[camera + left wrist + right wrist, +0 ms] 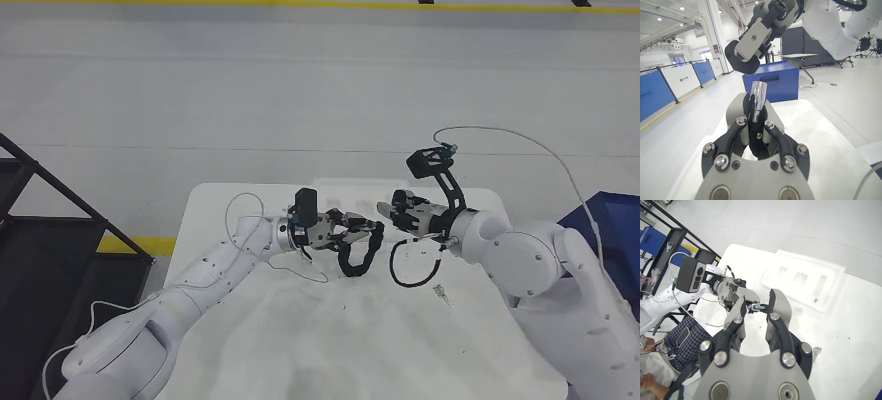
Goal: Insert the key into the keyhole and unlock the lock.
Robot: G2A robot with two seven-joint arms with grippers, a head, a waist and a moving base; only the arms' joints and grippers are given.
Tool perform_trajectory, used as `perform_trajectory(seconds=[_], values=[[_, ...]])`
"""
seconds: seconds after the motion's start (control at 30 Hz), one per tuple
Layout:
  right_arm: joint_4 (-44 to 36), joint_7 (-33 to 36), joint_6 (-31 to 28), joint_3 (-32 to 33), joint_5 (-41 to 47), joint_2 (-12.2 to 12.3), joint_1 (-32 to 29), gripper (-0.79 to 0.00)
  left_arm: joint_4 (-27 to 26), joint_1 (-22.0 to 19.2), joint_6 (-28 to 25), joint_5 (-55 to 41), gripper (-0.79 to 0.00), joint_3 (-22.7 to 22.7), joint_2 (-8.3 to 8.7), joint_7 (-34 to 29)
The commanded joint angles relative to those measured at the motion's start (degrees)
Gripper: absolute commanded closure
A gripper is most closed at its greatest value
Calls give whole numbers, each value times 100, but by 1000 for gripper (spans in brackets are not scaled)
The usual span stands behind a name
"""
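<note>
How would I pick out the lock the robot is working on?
Find the white table, then look just above its middle. There the left gripper is shut on the lock, a cylinder poking out of its grip. Its mirror-bright chrome sets it apart from the matte black, grey and white parts around it.

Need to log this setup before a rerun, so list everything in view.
lock: one, chrome, clamped in the left gripper above the table
key: one, silvery, lying on the table near the right arm
foam tray: one, white, on the table beyond the grippers
table: one, white, under both arms
cabinet: one, blue, on the floor past the table
left gripper: one, grey and black, shut on the lock
right gripper: one, grey and black, open, facing the lock
</note>
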Motion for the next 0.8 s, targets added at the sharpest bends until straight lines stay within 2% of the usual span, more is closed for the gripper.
perform_trajectory(seconds=[0.0, 0.03, 0.07, 0.1, 0.23, 0.37, 0.6, 0.77], values=[[18, 2, -271, 130, -48, 32, -114, -372, -20, -17, -65, 37, 0, -20, 36, -65], [20, 6, -391, 202, -56, 49, -188, -413, -40, -14, -83, 18, 0, -41, 57, -83], [27, 23, -498, 281, -127, 70, -262, -548, -62, -11, -104, 14, 0, -60, 80, -104], [23, 33, -590, 356, -183, 89, -344, -603, -87, -4, -124, 4, 0, -82, 106, -124], [57, 151, -951, 651, -389, 168, -694, -634, -239, 42, -241, -49, 0, -162, 219, -241], [299, 269, -1266, 920, -595, 238, -984, -785, -434, 113, -365, -122, 0, -228, 341, -365], [989, 270, -1492, 1057, -756, 286, -1310, -785, -813, 232, -590, -300, 0, -360, 570, -590], [1444, 522, -1472, 1020, -1045, 313, -1418, -785, -1033, 305, -775, -438, 0, -518, 756, -774]])
